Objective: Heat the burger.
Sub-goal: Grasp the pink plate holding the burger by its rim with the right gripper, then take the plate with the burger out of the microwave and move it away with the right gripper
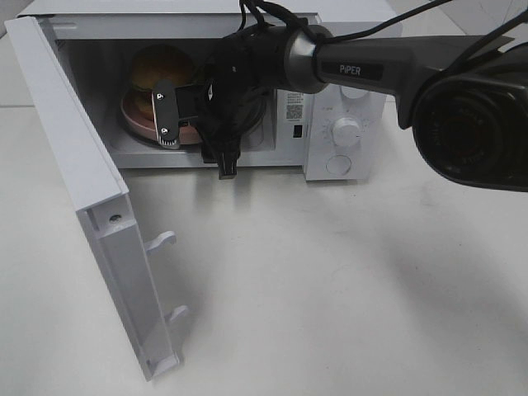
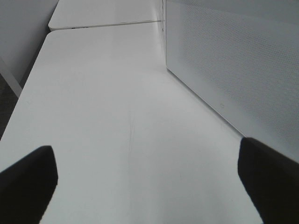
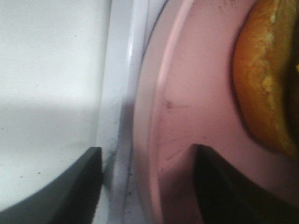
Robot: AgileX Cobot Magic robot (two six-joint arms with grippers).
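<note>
White counter (image 1: 330,280) runs under everything, pale and bare in front of a white microwave (image 1: 342,91) that stands at its far edge. The microwave's door (image 1: 91,214) is swung wide open toward the near side, its two latch hooks pointing out from the inner edge. Inside the cavity sits a round pink plate (image 1: 136,115), and the burger (image 1: 161,66) rests on it, its golden-brown bun at the back of the plate, deep in the microwave. To the right of the cavity is the control panel with a white dial (image 1: 346,130).

The right gripper (image 1: 194,140) reaches into the microwave's mouth from the right, the dark arm marked PiPER crossing above the control panel. In the right wrist view its fingers (image 3: 219,186) straddle the rim of the plate (image 3: 187,93): one finger lies over the plate's pink surface, the other outside the rim over the microwave's front sill and the counter before it. They stand partly open around the rim; whether they actually press on it cannot be told. The burger (image 3: 266,79) shows just beyond, not touched.

The left gripper (image 2: 147,182) hangs over bare counter beside the microwave's open door, its fingers (image 2: 28,182) spread wide and holding nothing.
</note>
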